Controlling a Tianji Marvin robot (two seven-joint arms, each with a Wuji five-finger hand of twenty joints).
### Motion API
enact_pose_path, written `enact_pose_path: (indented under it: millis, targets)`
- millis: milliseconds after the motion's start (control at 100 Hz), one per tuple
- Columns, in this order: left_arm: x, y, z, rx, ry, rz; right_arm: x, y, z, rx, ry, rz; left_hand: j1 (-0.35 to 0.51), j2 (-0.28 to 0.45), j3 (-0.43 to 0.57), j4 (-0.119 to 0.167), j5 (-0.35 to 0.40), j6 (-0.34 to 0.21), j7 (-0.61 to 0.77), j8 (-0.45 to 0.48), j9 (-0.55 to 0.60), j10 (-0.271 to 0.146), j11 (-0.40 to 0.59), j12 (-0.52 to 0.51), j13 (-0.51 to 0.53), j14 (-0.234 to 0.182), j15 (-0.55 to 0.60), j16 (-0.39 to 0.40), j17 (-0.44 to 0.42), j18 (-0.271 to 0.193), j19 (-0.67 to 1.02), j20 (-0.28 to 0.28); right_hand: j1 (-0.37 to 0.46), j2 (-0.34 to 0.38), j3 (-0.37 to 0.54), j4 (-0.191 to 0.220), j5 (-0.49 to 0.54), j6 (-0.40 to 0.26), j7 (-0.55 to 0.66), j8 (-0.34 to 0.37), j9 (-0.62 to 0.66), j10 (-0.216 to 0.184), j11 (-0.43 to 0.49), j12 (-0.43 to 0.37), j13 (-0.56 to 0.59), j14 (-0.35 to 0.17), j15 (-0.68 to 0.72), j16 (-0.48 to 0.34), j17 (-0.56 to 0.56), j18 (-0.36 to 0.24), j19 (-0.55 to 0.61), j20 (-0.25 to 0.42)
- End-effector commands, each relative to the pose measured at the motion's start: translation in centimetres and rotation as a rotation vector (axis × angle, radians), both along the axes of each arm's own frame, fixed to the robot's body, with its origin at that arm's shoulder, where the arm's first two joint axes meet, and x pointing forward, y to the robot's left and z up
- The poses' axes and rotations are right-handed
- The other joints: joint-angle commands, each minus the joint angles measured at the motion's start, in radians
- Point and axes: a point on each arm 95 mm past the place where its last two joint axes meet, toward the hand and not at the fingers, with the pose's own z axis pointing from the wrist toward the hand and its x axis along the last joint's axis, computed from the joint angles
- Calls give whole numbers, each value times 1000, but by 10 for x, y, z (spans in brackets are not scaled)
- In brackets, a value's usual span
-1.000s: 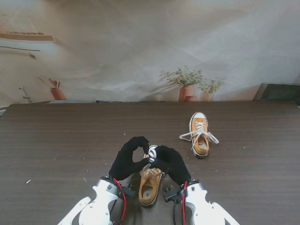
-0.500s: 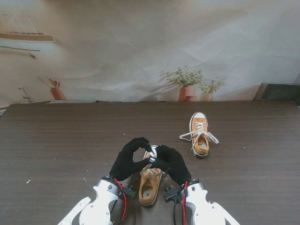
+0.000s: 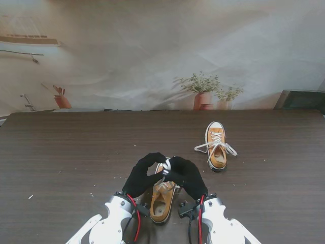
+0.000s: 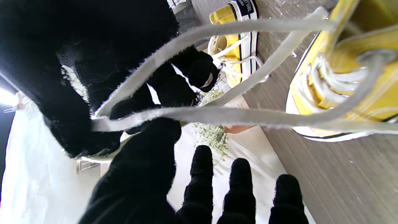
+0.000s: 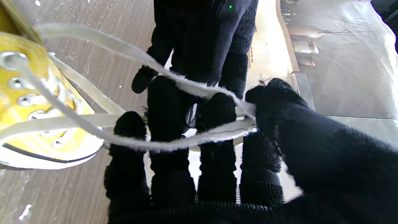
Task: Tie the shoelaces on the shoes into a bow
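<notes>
The near yellow shoe (image 3: 162, 202) lies between my wrists, toe pointing away. Its white lace (image 3: 166, 164) is lifted off the shoe into a loop. My right hand (image 3: 188, 177) is shut on that loop, thumb (image 5: 279, 102) pressing it against the fingers (image 5: 217, 112). My left hand (image 3: 143, 175) curves in from the left until it meets the right hand. Its thumb (image 4: 149, 155) touches the loop's strand (image 4: 217, 115), while its other fingers (image 4: 239, 183) stand straight and apart, holding nothing. The near shoe (image 4: 342, 77) shows its eyelets.
A second yellow shoe (image 3: 217, 145) with loose white laces lies farther off on my right, also seen as the far shoe (image 4: 239, 46). The dark wooden table (image 3: 76, 152) carries small white crumbs. Potted plants (image 3: 203, 91) stand beyond its far edge.
My left hand has shifted slightly to the right and still meets the right hand at the lace. The right hand and both shoes have barely moved.
</notes>
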Motion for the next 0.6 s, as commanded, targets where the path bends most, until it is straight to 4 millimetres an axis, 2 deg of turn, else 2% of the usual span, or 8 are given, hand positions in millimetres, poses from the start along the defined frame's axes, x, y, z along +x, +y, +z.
enact_pose_path:
  millis: [0, 100, 160, 210, 290, 390, 590]
  targets:
    - [-2, -10, 9, -24, -1, -28, -4, 6, 0, 5, 5, 31, -3, 98, -87, 3, 69, -52, 26, -3, 9, -1, -2, -22, -26, -13, -14, -14, -18, -29, -2, 21, 37, 16, -20, 1, 50, -87, 60, 40, 19, 51, -31, -4, -6, -57, 6, -11, -5, -6, -7, -6]
    - [-3, -10, 10, -32, 12, -41, -4, 6, 0, 4, 5, 34, 4, 115, -111, 3, 47, -60, 54, 45, 6, 0, -8, -26, -31, -15, -22, -16, -27, -34, -1, 26, 36, 16, -21, 1, 50, -88, 59, 40, 20, 51, -31, -4, -6, -57, 6, -11, -5, -6, -7, -6]
    - [-3, -11, 10, -38, 16, -45, -4, 7, 0, 4, 5, 35, 14, 139, -139, 6, 21, -45, 84, 109, 0, 5, -11, -27, -35, -13, -29, -15, -33, -37, -2, 30, 36, 17, -21, 1, 50, -88, 59, 40, 19, 50, -31, -4, -7, -58, 5, -11, -5, -6, -7, -6]
    - [-3, -11, 10, -43, 19, -42, -4, 7, 0, 3, 6, 34, 26, 160, -160, 9, -4, -15, 99, 157, -7, 11, -12, -25, -38, -12, -32, -14, -36, -36, -2, 34, 36, 17, -21, 1, 49, -88, 59, 40, 19, 50, -31, -4, -7, -58, 5, -11, -5, -6, -7, -6]
    - [-2, -9, 12, -54, 24, -37, -4, 6, 0, 2, 6, 32, 56, 212, -193, 12, -63, 66, 121, 230, -26, 19, -17, -22, -50, -10, -45, -14, -51, -39, -5, 38, 36, 18, -22, 1, 49, -89, 59, 40, 19, 50, -31, -3, -6, -58, 5, -11, -5, -6, -7, -6]
    - [1, -3, 18, -41, 7, -26, -4, 6, 0, 3, 7, 25, 82, 266, -219, 11, -129, 120, 153, 297, -50, 17, -27, -23, -61, -12, -59, -14, -60, -42, -7, 43, 37, 19, -22, 1, 49, -88, 59, 41, 19, 51, -31, -3, -6, -57, 5, -11, -6, -6, -8, -6]
    - [12, 10, 32, 19, -48, -9, -2, 3, 0, -4, 5, 5, 89, 273, -225, 11, -139, 112, 155, 305, -59, 17, -50, -42, -63, -9, -79, -23, -60, -42, -9, 43, 38, 19, -22, 1, 47, -84, 61, 42, 44, 61, -28, -7, 9, -53, 13, -8, 1, -1, -8, -7]
